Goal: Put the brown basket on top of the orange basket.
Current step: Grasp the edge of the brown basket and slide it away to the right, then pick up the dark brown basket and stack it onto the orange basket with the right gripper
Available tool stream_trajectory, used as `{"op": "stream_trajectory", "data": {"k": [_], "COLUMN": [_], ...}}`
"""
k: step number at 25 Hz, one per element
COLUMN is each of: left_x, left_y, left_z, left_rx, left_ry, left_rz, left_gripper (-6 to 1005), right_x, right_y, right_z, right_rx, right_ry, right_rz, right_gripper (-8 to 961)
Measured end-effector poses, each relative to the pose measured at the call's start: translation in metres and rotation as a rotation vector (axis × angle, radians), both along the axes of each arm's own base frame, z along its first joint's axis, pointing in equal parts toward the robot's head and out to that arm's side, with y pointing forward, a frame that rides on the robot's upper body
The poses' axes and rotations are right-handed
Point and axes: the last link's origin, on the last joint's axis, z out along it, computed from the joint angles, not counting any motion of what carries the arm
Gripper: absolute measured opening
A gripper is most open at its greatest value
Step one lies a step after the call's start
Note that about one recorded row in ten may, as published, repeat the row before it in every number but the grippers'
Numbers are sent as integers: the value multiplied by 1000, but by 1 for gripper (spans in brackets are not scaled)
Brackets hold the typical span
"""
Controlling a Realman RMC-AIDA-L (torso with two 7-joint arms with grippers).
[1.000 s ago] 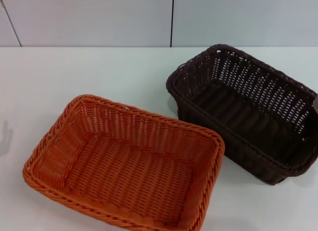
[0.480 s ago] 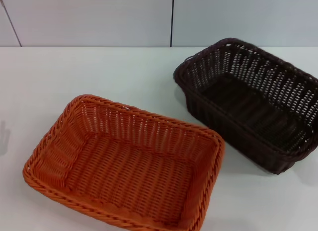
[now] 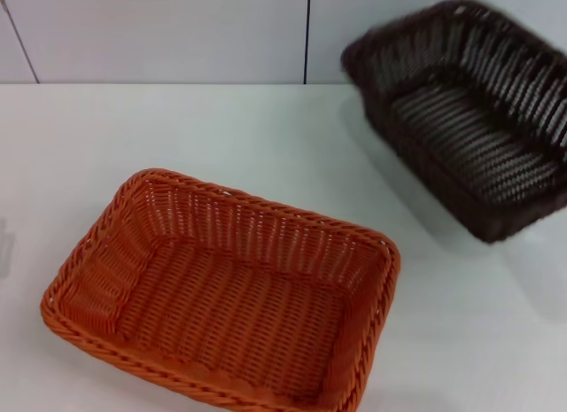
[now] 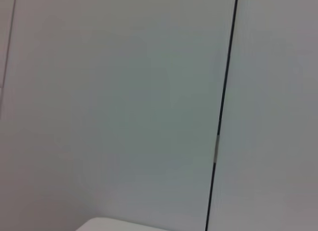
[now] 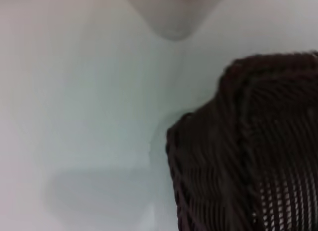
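The brown basket [image 3: 469,120] hangs tilted in the air at the far right of the head view, clear of the white table, with its shadow on the table below. Its right end runs past the picture's edge, where my right gripper holds it out of sight. The right wrist view looks straight onto its dark woven rim and side [image 5: 238,156]. The orange basket [image 3: 221,288] rests on the table at the near left, open side up, with nothing in it. My left gripper appears in no view; the left wrist view shows wall and a white rounded edge at the bottom.
The white table [image 3: 177,128] reaches back to a pale panelled wall [image 3: 159,31] with a dark vertical seam. Nothing else lies on the table around the two baskets.
The brown basket has risen off the table and moved up and to the right, tilting as it went. The orange basket has not moved.
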Motion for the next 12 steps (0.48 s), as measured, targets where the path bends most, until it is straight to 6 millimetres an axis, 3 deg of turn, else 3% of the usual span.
{"op": "stream_trajectory", "data": {"k": [5, 12], "left_x": [0, -2], "left_y": [-5, -8], "left_z": [5, 7], "left_rx": [31, 44], "left_ry": [2, -16], "left_rz": [-9, -9], "left_gripper": [722, 722], "right_x": [-20, -45], "right_y": [2, 5], "right_z": [13, 9], "right_rx": [53, 44], "right_ry": [-4, 14], "right_rz": [76, 166], "right_gripper": [193, 193]}}
